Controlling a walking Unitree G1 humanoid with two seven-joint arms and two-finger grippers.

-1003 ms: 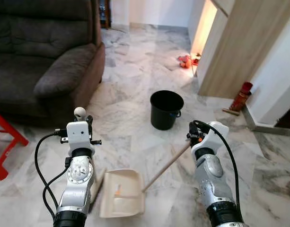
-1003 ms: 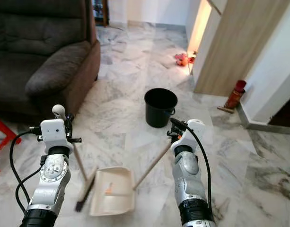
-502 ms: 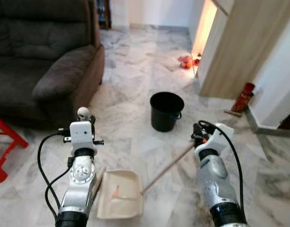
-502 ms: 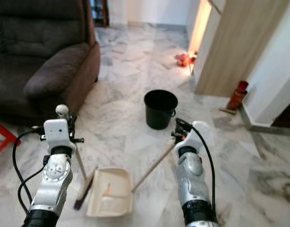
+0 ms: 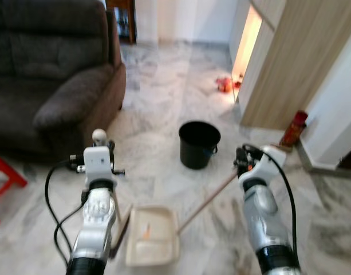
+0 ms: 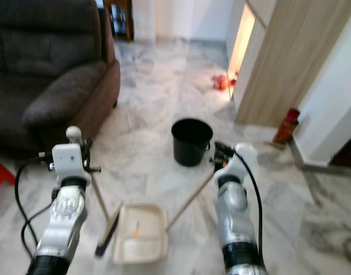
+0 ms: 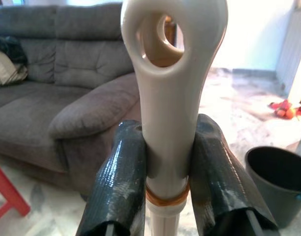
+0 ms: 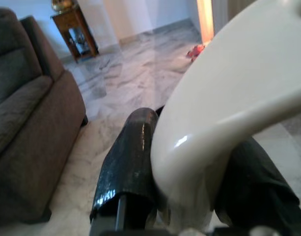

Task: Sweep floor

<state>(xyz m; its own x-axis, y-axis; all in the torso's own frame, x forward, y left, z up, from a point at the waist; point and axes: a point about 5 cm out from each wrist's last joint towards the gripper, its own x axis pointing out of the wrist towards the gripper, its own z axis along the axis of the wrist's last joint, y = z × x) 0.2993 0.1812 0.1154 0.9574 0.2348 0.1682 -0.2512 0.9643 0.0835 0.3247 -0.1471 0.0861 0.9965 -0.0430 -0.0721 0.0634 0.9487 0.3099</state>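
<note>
With L gripper [image 7: 167,162] clamped on broom [image 7: 170,93], R gripper [image 8: 189,167] clamped on dustpan [image 5: 154,236] handle.

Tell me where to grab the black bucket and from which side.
Grip the black bucket by its top rim, coming down from above: it stands upright and open-mouthed on the marble floor, so one finger could probably slip inside the wall. Its handle hangs low against the side, harder to catch.
</note>
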